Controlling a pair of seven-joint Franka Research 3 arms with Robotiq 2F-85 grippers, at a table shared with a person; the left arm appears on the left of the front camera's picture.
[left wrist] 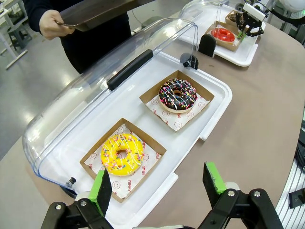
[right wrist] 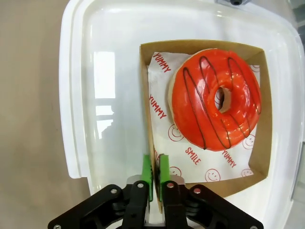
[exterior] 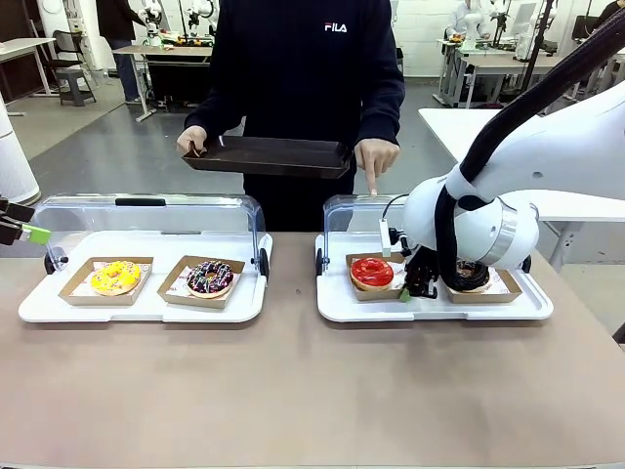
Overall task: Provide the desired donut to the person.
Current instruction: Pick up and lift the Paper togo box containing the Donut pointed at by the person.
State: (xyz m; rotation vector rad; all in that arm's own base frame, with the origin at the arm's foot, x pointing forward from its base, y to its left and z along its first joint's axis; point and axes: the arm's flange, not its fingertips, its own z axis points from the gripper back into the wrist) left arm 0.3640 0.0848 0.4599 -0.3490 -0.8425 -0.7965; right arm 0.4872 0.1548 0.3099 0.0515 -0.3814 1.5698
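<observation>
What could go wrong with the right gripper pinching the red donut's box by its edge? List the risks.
1. The right gripper pinches only one thin wall of the cardboard box. Once lifted, the box may tilt and the red donut could slide out.
2. The clear lid stands open just behind the box. A lift toward the person's tray might catch it.

Left gripper (left wrist: 157, 185) jaws wide apart, nothing between them, above near rim of white tray (left wrist: 217, 102). Clear lid (left wrist: 90, 81) tipped open. Yellow sprinkled donut (left wrist: 122, 153) and chocolate sprinkled donut (left wrist: 177, 94) side by side, each boxed. Far off: right gripper (left wrist: 244, 32) at red donut box (left wrist: 231, 46). Person's hand (left wrist: 50, 22) holds dark tray (left wrist: 95, 12).
</observation>
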